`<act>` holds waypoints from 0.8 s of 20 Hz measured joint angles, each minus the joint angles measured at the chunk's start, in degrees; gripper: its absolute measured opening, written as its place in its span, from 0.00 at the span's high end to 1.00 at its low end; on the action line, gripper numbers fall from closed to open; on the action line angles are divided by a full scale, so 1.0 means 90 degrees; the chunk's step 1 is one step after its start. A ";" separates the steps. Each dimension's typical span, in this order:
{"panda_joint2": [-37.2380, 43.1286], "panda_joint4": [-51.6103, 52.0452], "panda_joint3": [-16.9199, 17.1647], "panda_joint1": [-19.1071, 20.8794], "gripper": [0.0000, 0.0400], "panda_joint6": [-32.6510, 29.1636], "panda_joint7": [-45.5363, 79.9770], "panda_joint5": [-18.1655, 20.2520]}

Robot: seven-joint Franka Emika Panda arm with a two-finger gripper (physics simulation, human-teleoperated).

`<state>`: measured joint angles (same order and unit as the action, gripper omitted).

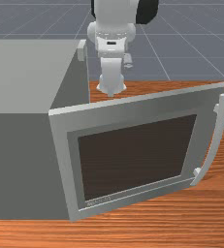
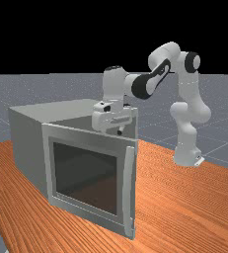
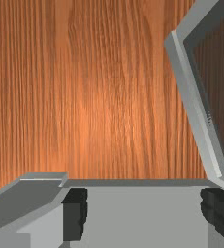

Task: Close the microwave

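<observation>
My black jaws are standing wide apart, empty; the boxy grey microwave (image 1: 21, 164) is gaping, its dark-paned door (image 1: 133, 157) hanging open.

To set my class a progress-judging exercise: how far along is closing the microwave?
Nothing looks done: the door stands wide open, swung out from the microwave. Nothing is in hand: the gripper is open and empty, on the door's inner side. Left: swinging the door shut.

Orange-brown wood table (image 1: 181, 220), grey, apparently tiled floor (image 2: 224, 108), black backdrop (image 2: 61, 34)
</observation>
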<state>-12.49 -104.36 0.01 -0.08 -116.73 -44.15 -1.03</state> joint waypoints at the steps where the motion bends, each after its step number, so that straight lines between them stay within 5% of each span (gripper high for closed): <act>1: 0.0017 0.0032 -0.0001 0.0000 0.08 0.0047 -0.0001 0.0001; 12: 0.0233 0.0899 -0.0012 0.0013 0.00 0.1135 -0.0048 0.0059; 16: 0.0240 0.0917 -0.0139 -0.0060 0.00 0.1120 0.0109 0.0395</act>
<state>-10.33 -96.10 -1.24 -0.62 -106.65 -43.17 2.52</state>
